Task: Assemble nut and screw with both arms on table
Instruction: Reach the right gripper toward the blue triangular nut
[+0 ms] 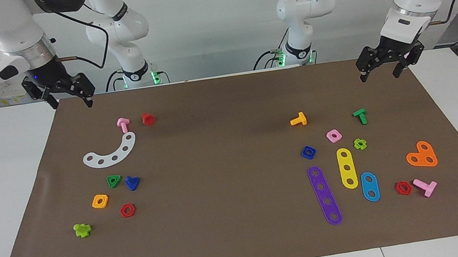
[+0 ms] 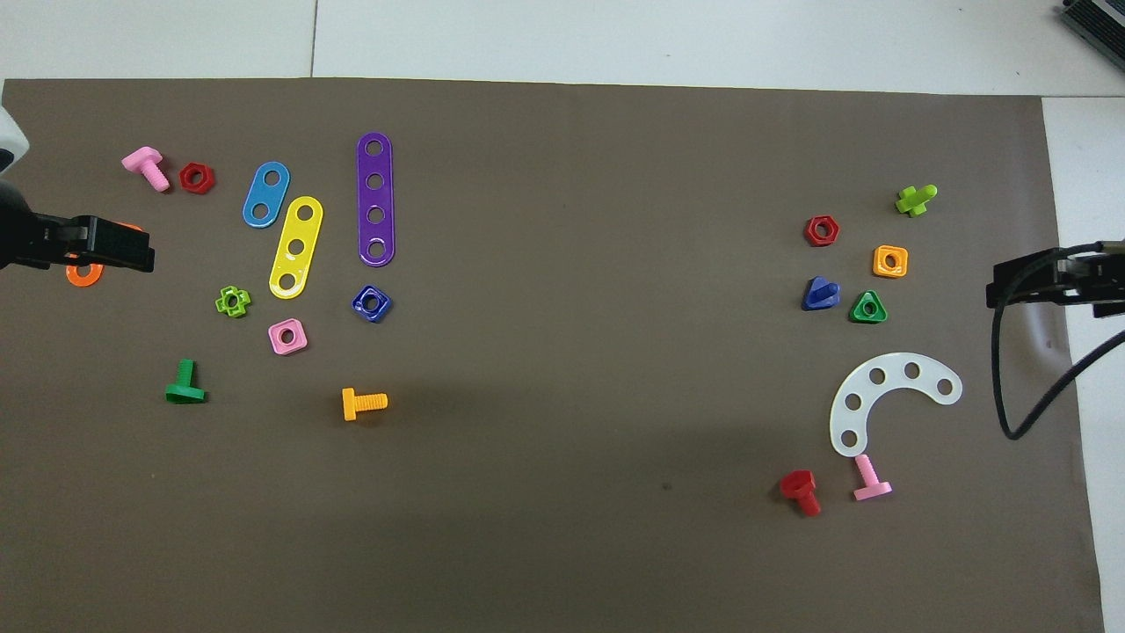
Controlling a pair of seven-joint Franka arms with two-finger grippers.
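Observation:
The blue square nut (image 1: 308, 152) (image 2: 371, 302) lies flat on the brown paper of the table (image 1: 240, 215), toward the left arm's end, beside a purple strip. The blue screw (image 1: 132, 183) (image 2: 820, 294) lies toward the right arm's end, beside a green triangular nut (image 1: 114, 181). My left gripper (image 1: 380, 76) (image 2: 105, 246) is open and empty, raised over the paper's edge at the left arm's end. My right gripper (image 1: 72, 105) (image 2: 1019, 286) is open and empty, raised over the paper's edge at the right arm's end. Both are well clear of the nut and the screw.
Near the nut lie a pink square nut (image 1: 334, 135), an orange screw (image 1: 298, 119), and purple (image 1: 325, 195), yellow (image 1: 347, 168) and blue (image 1: 370, 186) strips. Near the screw lie an orange square nut (image 1: 100, 201), a red hex nut (image 1: 127, 210) and a white curved strip (image 1: 111, 152).

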